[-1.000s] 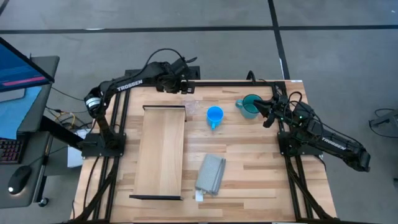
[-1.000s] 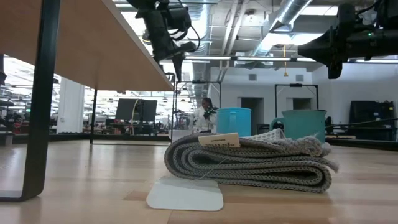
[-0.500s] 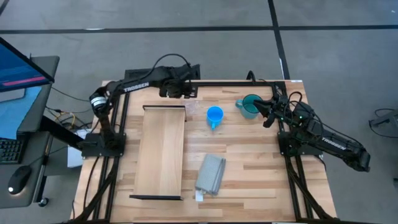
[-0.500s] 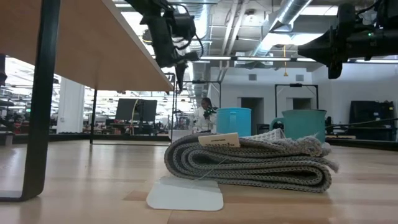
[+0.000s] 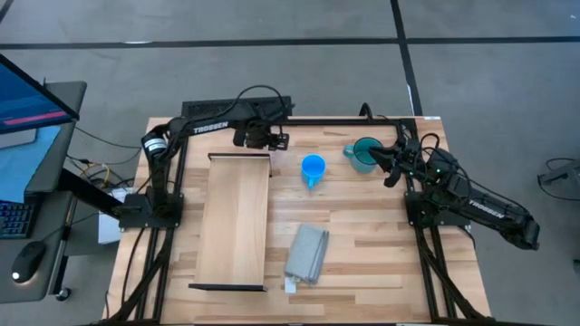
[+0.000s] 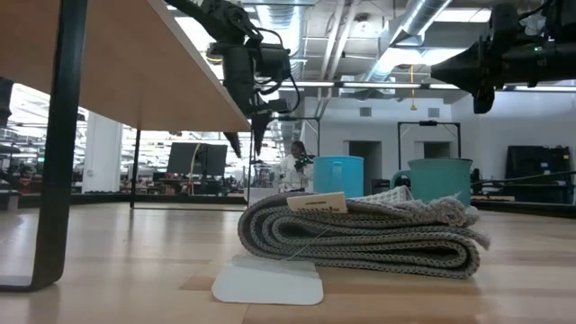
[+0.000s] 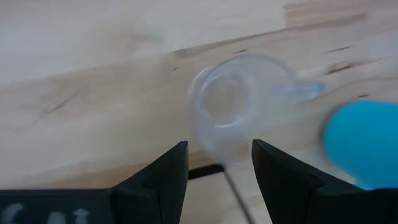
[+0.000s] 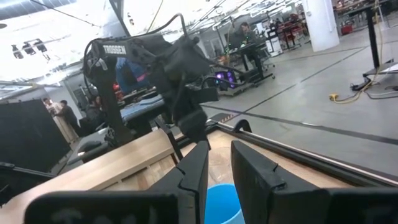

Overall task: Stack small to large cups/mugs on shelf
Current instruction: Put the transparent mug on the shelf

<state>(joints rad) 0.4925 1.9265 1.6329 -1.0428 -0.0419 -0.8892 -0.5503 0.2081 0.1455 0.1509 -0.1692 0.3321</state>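
The small clear cup (image 7: 229,112) stands upright on the table near its far edge, just beyond my left gripper's (image 7: 217,152) open fingers, which stand to either side of its near wall without touching it. The left gripper (image 5: 272,140) hangs just beyond the shelf's far right corner. The bright blue mug (image 5: 313,168) stands upright to the cup's right, and the teal mug (image 5: 364,154) stands farther right. My right gripper (image 5: 384,163) hovers open beside the teal mug, well above the table (image 6: 481,90). The shelf (image 5: 236,217) is a pale board raised on dark end legs (image 6: 54,144).
A folded grey cloth (image 5: 306,252) lies on the table's near half, right of the shelf, with a white tag (image 6: 268,281) under it. Bare slatted tabletop (image 5: 362,235) lies between the cloth and the mugs. People stand in the room beyond the table.
My left arm has come down and nearer, so its gripper now hangs just over the clear cup. The right arm and all three cups have kept still.
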